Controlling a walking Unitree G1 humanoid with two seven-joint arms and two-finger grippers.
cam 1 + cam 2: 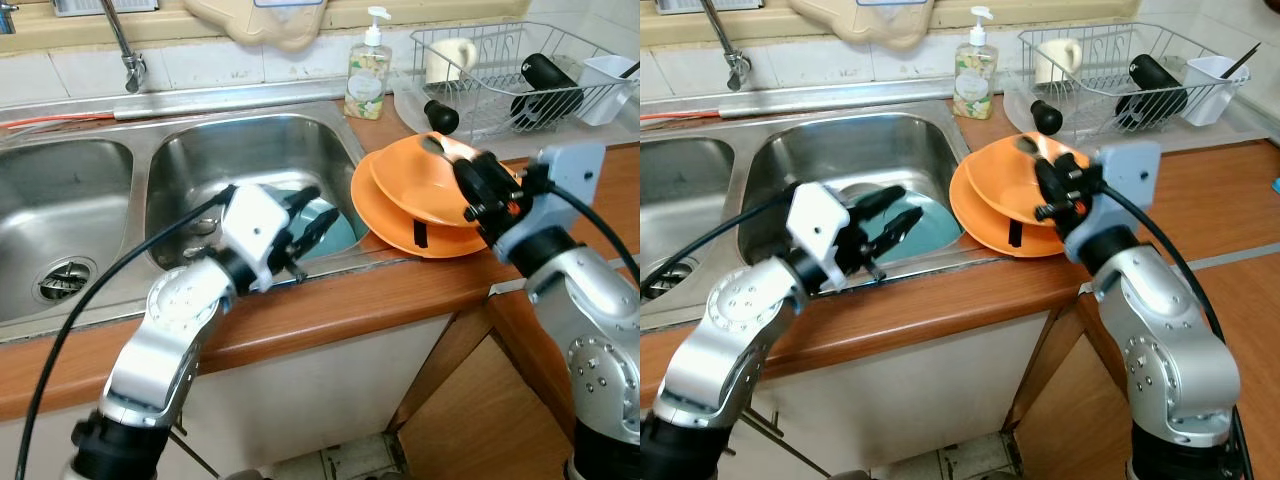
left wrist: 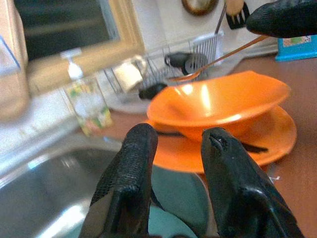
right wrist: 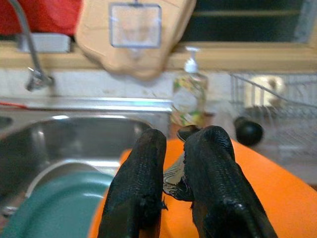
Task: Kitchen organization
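Your right tool [image 1: 478,185] sat over the orange bowl [image 1: 425,185], which was stacked on the orange plate [image 1: 400,225] on the tabletop [image 1: 350,300] just right of the sink [image 1: 250,150], its fingers pinched on a spoon [image 3: 174,173] held above the bowl. Your left tool [image 1: 312,215] hung slightly open and empty over the teal plate [image 1: 335,230] in the sink's right basin.

sink [image 1: 250,150] – brushed steel, shiny | worktop [image 1: 400,290] – smooth wood | orange bowl [image 1: 425,185] – glossy plastic | dish rack [image 1: 500,60] wire metal | pincer fingers [image 2: 130,183] matt, textured black
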